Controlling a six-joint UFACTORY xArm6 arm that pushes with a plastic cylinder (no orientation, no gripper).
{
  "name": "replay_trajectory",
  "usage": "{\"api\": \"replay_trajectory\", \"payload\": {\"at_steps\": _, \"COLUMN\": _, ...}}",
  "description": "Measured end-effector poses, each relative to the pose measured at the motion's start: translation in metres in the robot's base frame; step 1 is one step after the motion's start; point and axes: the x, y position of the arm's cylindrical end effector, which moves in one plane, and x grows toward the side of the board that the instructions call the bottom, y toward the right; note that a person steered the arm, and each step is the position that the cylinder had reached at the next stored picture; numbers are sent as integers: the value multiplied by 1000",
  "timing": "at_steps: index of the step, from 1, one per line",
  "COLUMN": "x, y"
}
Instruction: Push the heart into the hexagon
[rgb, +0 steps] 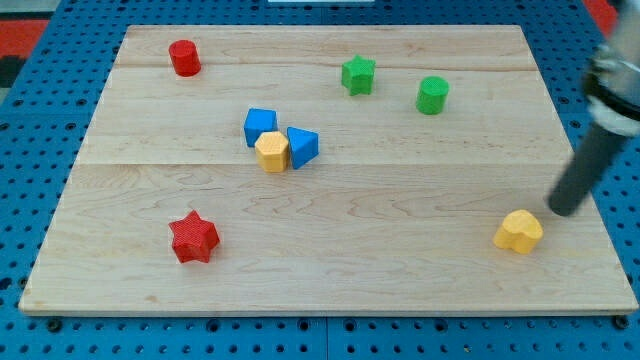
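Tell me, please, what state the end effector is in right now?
My tip: a bare rod, holding nothing, just up and right of the yellow heart.

You are looking at a board (400, 260) of pale, light-grained wood made of joined planks, smooth with a dull satin finish. Under it lies a blue perforated sheet (40, 120), hard and faintly shiny. Every block looks like matt plastic with fine ridged layers on its faces: the yellow heart (518, 231), the yellow hexagon (271, 152), the blue cube (260, 125), the blue triangle (302, 146), the red star (193, 238), the red cylinder (184, 58), the green star (358, 75) and the green cylinder (432, 95). My tip (560, 209) ends a dark rod, smooth and matt.
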Motion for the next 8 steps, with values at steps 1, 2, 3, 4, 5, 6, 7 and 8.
{"api": "replay_trajectory", "payload": {"at_steps": 1, "x": 57, "y": -38}}
{"api": "replay_trajectory", "payload": {"at_steps": 2, "x": 19, "y": -89}}
{"api": "replay_trajectory", "payload": {"at_steps": 3, "x": 9, "y": -81}}
{"api": "replay_trajectory", "payload": {"at_steps": 4, "x": -5, "y": -46}}
{"api": "replay_trajectory", "payload": {"at_steps": 5, "x": -30, "y": -92}}
{"api": "replay_trajectory", "payload": {"at_steps": 6, "x": -30, "y": -197}}
{"api": "replay_trajectory", "payload": {"at_steps": 7, "x": -27, "y": -162}}
{"api": "replay_trajectory", "payload": {"at_steps": 8, "x": 11, "y": -158}}
